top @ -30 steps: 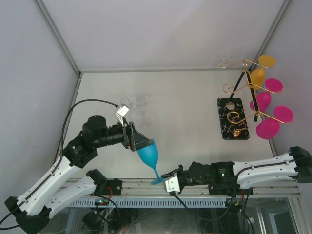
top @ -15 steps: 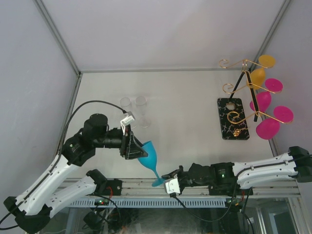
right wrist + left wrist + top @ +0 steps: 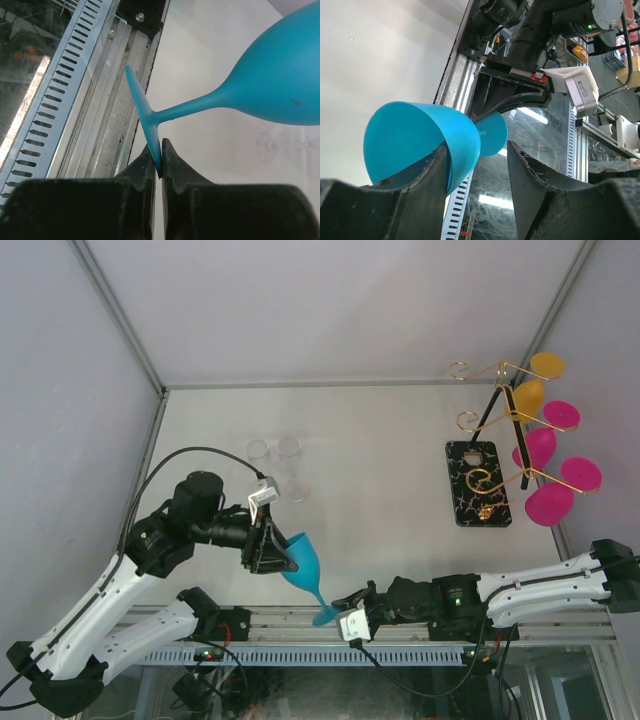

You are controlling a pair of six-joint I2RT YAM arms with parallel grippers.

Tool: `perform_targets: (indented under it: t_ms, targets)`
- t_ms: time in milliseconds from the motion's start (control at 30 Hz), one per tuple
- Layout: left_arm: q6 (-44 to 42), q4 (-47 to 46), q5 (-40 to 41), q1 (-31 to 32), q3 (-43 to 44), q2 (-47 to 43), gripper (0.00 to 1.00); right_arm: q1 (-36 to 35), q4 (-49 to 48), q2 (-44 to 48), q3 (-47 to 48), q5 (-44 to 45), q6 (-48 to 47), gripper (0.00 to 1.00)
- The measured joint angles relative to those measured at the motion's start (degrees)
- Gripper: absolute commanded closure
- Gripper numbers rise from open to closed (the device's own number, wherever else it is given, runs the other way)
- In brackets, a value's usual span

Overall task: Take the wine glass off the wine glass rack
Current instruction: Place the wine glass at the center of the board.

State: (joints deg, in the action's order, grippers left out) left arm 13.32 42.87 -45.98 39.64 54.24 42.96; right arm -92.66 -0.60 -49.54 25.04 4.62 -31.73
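A blue wine glass (image 3: 303, 562) hangs tilted over the table's near edge, away from the wine glass rack (image 3: 478, 483) at the far right. My right gripper (image 3: 345, 602) is shut on the rim of its foot (image 3: 150, 130), with the stem and bowl (image 3: 280, 85) stretching away up right. My left gripper (image 3: 275, 550) straddles the bowl's wall (image 3: 420, 135): one finger (image 3: 420, 200) lies inside the rim, the other (image 3: 540, 190) stands outside with a gap, so the jaws are open.
One yellow glass (image 3: 530, 390) and two magenta glasses (image 3: 540, 445) (image 3: 550, 502) hang from the rack's gold wire arms. Two clear glasses (image 3: 258, 452) (image 3: 291, 460) stand on the table behind my left arm. A slotted metal rail (image 3: 420, 652) runs along the near edge.
My left gripper slid toward the near edge along the bowl, and its jaws narrowed around the wall. The glass tipped slightly. The right gripper kept its hold on the foot.
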Motion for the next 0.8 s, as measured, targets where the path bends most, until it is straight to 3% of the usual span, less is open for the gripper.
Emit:
perform_targets:
  t_ms: [400,633,800]
  targets:
    - [0.00,-1.49,-4.61,0.37,-0.04,-1.81,0.55,-0.11,-0.59,0.26,-0.13,-0.02,-1.77,1.00]
    - [-0.04,-1.73,-5.42,0.59,-0.13,-1.68,0.71,-0.39,-1.11,0.28,-0.13,-0.02,-2.43,1.00]
    - [-0.50,-2.25,-5.40,2.16,-0.13,-0.76,0.98,-0.57,-0.98,0.22,-0.20,0.31,-2.62,1.00]
